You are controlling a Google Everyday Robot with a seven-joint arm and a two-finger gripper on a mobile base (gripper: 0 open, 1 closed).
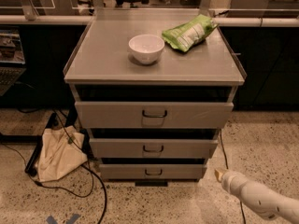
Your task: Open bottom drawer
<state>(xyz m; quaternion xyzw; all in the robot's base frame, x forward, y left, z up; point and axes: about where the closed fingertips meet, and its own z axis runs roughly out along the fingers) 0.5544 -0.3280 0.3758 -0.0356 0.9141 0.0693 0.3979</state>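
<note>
Speckled terrazzo floor [266,139] fills the lower frame; black cables [103,200] and a beige cloth bag [58,154] lie at lower left. A pale counter edge [37,19] crosses the top. The gripper [219,174] hangs at lower right.

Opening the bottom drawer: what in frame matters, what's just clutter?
Job: bottom drawer, its loop handle, end effector low, right of the cabinet, apart from it.
Lying about: white bowl and green bag on its top; middle drawer; top drawer; cloth bag and cables on the floor.
</note>
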